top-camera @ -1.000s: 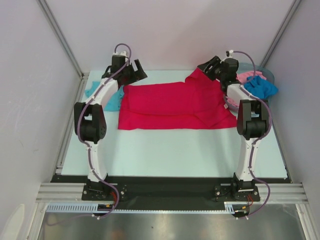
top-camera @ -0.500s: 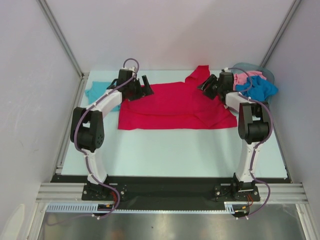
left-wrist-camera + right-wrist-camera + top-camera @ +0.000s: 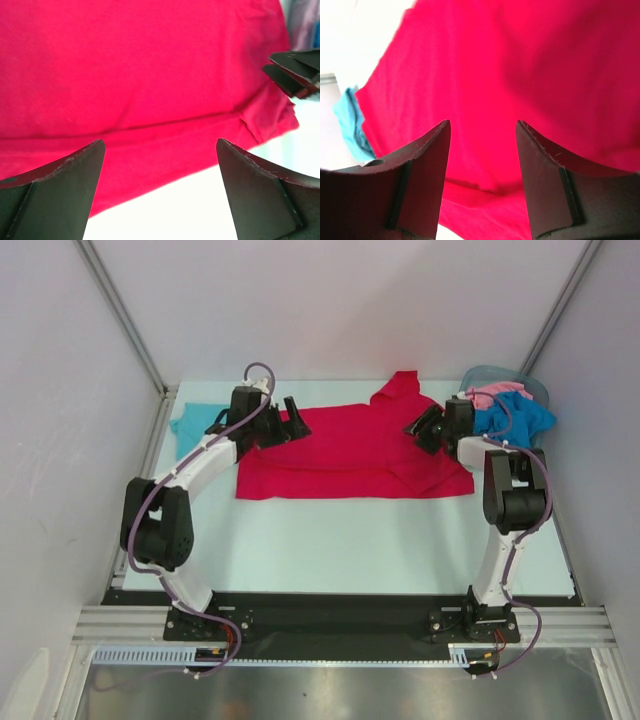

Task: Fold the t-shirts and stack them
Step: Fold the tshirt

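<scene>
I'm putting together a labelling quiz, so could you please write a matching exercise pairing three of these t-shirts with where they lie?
Things:
1. red t-shirt
2. light teal t-shirt
3. pink t-shirt

Places:
A. heaped at the grey bin, far right
B. spread out across the middle of the table
C. far left corner

Pairs: 1-B; 2-C; 3-A

A spread t-shirt [image 3: 350, 450] lies across the far half of the table [image 3: 350, 540]. A second t-shirt [image 3: 200, 430] lies beside its left end, near the table's far left corner. In the far right corner, a bin [image 3: 490, 372] holds heaped t-shirts [image 3: 515, 415].
</scene>
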Robot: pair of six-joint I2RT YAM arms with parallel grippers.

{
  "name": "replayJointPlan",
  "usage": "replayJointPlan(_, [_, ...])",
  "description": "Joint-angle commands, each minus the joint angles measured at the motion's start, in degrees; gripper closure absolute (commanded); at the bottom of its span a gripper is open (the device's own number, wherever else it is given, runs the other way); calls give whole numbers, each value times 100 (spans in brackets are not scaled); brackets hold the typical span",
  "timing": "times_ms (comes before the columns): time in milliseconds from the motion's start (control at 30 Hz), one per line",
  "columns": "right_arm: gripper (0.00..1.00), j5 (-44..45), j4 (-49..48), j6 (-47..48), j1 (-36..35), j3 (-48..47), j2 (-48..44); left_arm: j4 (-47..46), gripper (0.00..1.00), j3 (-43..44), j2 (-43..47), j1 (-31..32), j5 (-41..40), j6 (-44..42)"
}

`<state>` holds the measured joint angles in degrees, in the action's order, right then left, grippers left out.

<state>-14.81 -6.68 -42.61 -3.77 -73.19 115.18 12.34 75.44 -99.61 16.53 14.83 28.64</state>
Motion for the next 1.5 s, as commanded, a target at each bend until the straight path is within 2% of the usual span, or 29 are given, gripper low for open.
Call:
replayJointPlan(0, [41, 233, -290, -133, 236, 339, -408, -240, 0, -310, 468, 139, 161, 159])
replayJointPlan(367, [41, 426, -378, -186, 693, 964, -926, -162, 0, -311, 935, 192, 125, 107])
replayJointPlan(667, [41, 891, 61, -213, 922, 1210, -1436, -56, 0, -337, 1181, 192, 117, 45])
replayJointPlan(967, [40, 1384, 430, -283, 1142, 1606, -2218, -161, 0, -819, 1348, 201, 46, 229])
replayJointPlan(1167, [39, 962, 491, -336, 852, 1886, -2789, -407, 0, -1391, 1778, 315, -515, 660])
replayJointPlan(1300, [39, 1382, 922, -405, 396, 2264, -3413, -434, 0, -2067, 2103, 692, -1165, 1037])
replayJointPlan(1467, [39, 1981, 1160, -941, 26, 3204, -4467, -671, 0, -3120, 2534, 1018, -2018, 1582])
